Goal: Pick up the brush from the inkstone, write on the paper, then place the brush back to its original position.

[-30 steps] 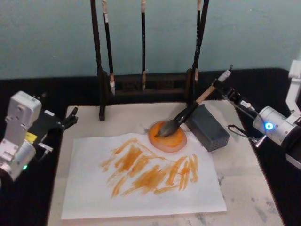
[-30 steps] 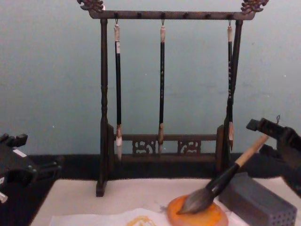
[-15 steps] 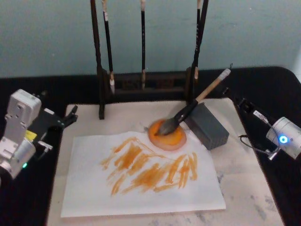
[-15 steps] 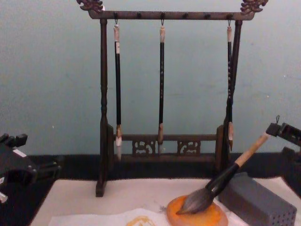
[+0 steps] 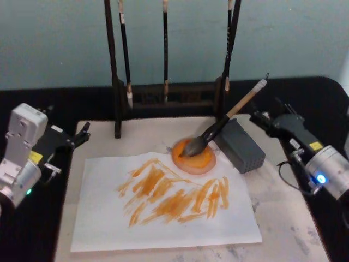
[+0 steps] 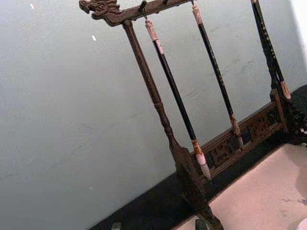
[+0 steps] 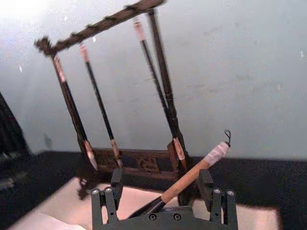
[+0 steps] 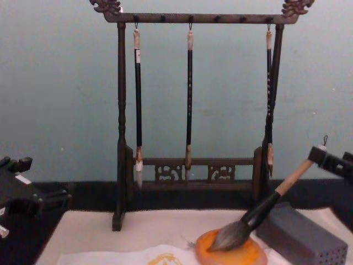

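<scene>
Head view: brush [image 5: 218,128] with bristles on inkstone [image 5: 194,157], handle leaning over grey block [image 5: 240,146] (paper [image 5: 163,204] just beside); right gripper [image 5: 260,119] near handle, left gripper [image 5: 82,134] parked, jaw state unclear. Right wrist view: fingers [image 7: 116,179] spread wide either side of handle, not touching. Chest view: brush tilted up toward the right.

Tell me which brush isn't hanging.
The big grey-bristled brush: it leans on the grey block, bristles on the inkstone. The three thin brushes hang from the rack.

The right gripper [image 5: 260,117], which had pulled away toward 3 o'clock half a second ago, has come back beside the brush [image 5: 218,130] handle's upper end, jaws apart.
</scene>
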Controlling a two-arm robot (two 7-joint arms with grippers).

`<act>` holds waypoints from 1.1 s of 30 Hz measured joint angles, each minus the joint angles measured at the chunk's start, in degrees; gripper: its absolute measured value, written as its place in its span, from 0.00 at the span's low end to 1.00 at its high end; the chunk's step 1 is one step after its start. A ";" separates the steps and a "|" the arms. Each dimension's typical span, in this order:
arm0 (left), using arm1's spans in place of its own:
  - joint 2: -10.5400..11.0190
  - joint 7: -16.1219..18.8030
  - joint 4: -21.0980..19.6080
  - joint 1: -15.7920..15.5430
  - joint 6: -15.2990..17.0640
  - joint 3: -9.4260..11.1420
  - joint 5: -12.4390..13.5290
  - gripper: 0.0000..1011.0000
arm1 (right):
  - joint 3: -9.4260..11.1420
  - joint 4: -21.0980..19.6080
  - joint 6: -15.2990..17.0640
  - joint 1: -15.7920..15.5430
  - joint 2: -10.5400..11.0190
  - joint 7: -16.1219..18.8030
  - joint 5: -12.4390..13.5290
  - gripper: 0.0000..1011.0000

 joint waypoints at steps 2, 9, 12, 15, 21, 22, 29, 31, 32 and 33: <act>0.00 0.00 0.00 0.00 0.00 0.00 -0.01 0.99 | -0.58 -0.33 -1.83 -0.27 -0.02 -1.55 -3.33 0.99; 0.00 0.00 0.00 0.00 0.00 0.00 0.00 0.99 | -2.60 0.05 -8.21 -0.63 -0.69 -9.38 -17.66 0.99; 0.00 0.00 0.00 0.00 0.00 0.00 0.00 0.99 | -2.93 0.51 -9.23 -0.63 -0.95 -11.03 -20.78 0.99; 0.00 0.00 0.00 0.00 0.00 0.00 0.00 0.99 | -3.17 1.06 -10.06 -0.63 -1.33 -12.73 -23.91 0.99; 0.00 0.00 0.00 0.00 0.00 0.00 0.00 0.99 | -3.06 1.62 -10.22 -0.69 -1.89 -13.62 -25.68 0.99; 0.00 0.00 0.00 0.00 0.00 0.00 0.00 0.99 | -3.06 1.62 -10.22 -0.69 -1.89 -13.62 -25.68 0.99; 0.00 0.00 0.00 0.00 0.00 0.00 0.00 0.99 | -3.06 1.59 -10.22 -0.69 -1.81 -13.56 -25.55 0.99; 0.00 0.00 0.00 0.00 0.00 0.00 0.00 0.99 | -3.06 1.58 -10.22 -0.69 -1.79 -13.53 -25.50 0.99; 0.00 0.00 0.00 0.00 0.00 0.00 0.00 0.99 | -3.06 1.57 -10.22 -0.68 -1.79 -13.53 -25.49 0.99; 0.00 0.00 0.00 0.00 0.00 0.00 0.00 0.99 | -3.06 1.57 -10.22 -0.68 -1.79 -13.52 -25.47 0.99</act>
